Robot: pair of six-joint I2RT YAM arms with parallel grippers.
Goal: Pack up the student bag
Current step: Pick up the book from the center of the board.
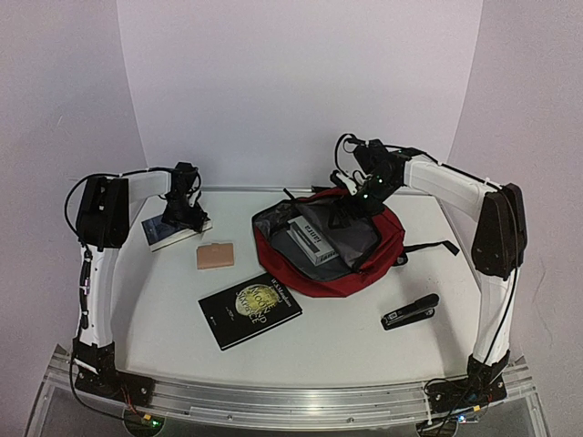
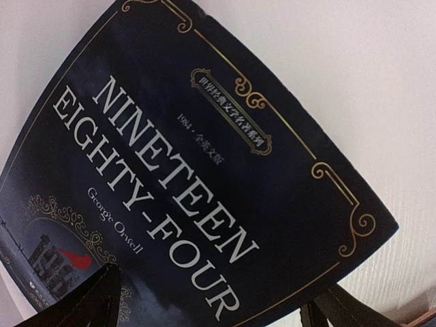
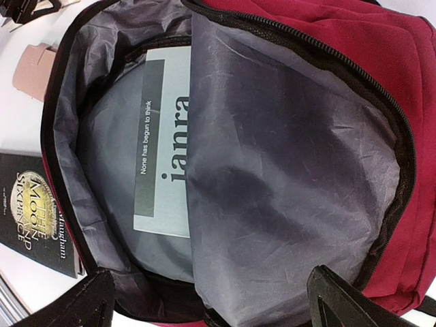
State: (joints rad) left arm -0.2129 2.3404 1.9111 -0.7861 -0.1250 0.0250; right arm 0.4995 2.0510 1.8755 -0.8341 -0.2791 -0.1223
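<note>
One dark red student bag (image 1: pixel 369 266) lies on the white table (image 1: pixel 346 350), right of centre toward the far edge, its main zip undone and the mouth spread so the grey lining shows. A pale grey book (image 3: pixel 167 129) rests flat inside the compartment, partly covered by a fold of lining; its cover bears large letters and the line "None has begun to think."

The right gripper (image 1: pixel 349 211) hangs over the bag's far side. In the right wrist view its fingers (image 3: pixel 95 300) are spread wide above the opening, with nothing between them.

Just off the bag's near-left edge lies a black book, The Moon and Sixpence (image 1: pixel 249 309), flat on the table. A small pink wallet (image 1: pixel 215 256) sits left of the bag, and a black stapler (image 1: pixel 410 311) lies near the bag's near-right side.

At the far left, a dark copy of Nineteen Eighty-Four (image 2: pixel 204 197) lies under the left gripper (image 1: pixel 185 217). Its fingers (image 2: pixel 88 303) are wide apart over the cover's lower part; whether they touch the book I cannot tell.
</note>
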